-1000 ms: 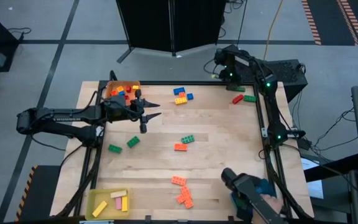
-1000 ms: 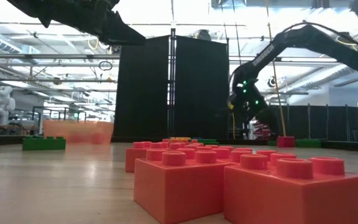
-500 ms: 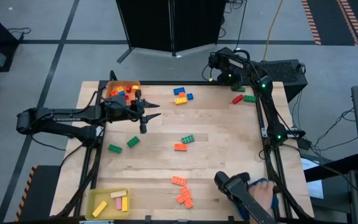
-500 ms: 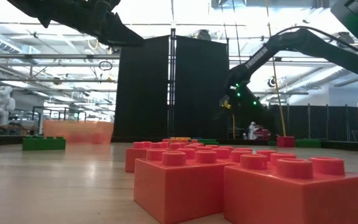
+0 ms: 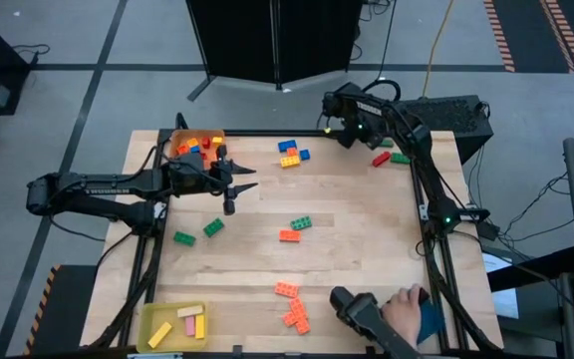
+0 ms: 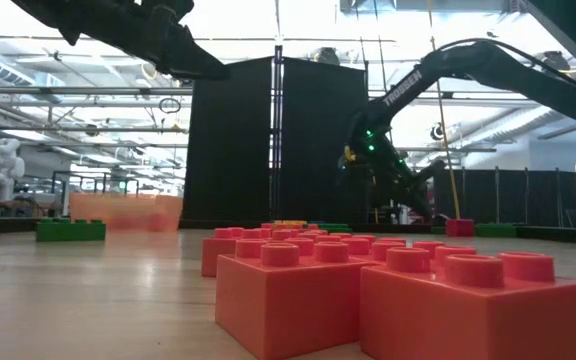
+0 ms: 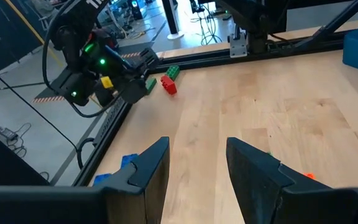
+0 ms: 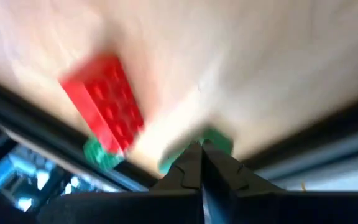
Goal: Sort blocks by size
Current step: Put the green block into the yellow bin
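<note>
Your right gripper (image 5: 333, 108), fingers pressed together and empty, hung at the far edge near the red block (image 5: 381, 159), while the left gripper (image 5: 244, 177) waited half-spread; next you needed to open and descend.

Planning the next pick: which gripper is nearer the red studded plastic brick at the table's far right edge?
Right. The right gripper hovers just beside the red studded plastic brick; the left gripper hangs far across the table.

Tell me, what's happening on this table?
Two robot arms are sorting toy blocks. The left gripper hangs open and empty beside the orange tray. The right gripper is shut, holding nothing, at the far edge near a red block and a green block. A person's hand reaches in at the near edge.
</note>
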Robot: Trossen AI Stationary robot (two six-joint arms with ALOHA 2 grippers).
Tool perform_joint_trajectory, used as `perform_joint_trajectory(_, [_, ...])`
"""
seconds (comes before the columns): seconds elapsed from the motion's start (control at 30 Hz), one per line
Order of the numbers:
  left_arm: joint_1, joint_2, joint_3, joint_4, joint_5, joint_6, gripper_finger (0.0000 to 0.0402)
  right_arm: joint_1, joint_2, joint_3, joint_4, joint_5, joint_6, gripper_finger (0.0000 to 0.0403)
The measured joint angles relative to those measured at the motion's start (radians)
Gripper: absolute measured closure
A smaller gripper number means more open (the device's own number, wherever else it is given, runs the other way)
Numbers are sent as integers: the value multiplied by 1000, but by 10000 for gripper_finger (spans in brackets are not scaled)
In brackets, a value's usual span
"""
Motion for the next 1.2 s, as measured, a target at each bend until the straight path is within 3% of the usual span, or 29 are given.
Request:
perform_joint_trajectory(0.1, [0,0,0,1,0,-1,240,10,0,0,0,-69,30,403])
perform_joint_trajectory(0.5, [0,0,0,4,0,-7,240,6,-40,45,-1,-106,189,403])
perform_joint_trajectory(0.63, [0,0,0,0,0,-7,240,0,-100,45,0,-260,262,403])
perform_joint_trajectory(0.73, [0,0,0,0,0,-8,240,5,-143,46,1,-457,374,403])
perform_joint_trajectory(0.83, [0,0,0,0,0,-8,240,29,-152,46,59,-619,671,403])
perform_joint_trajectory(0.9, [0,0,0,0,0,-9,240,45,-150,45,115,-606,965,403])
perform_joint_trajectory(0.97, [0,0,0,-3,0,-10,240,58,-139,46,130,-526,1199,403])
perform_joint_trajectory(1.07, [-2,0,0,-19,0,-14,240,77,-131,13,154,-426,1351,403])
perform_joint_trajectory(1.2, [-3,0,0,-41,0,-35,240,100,-131,-62,264,-414,1408,403])
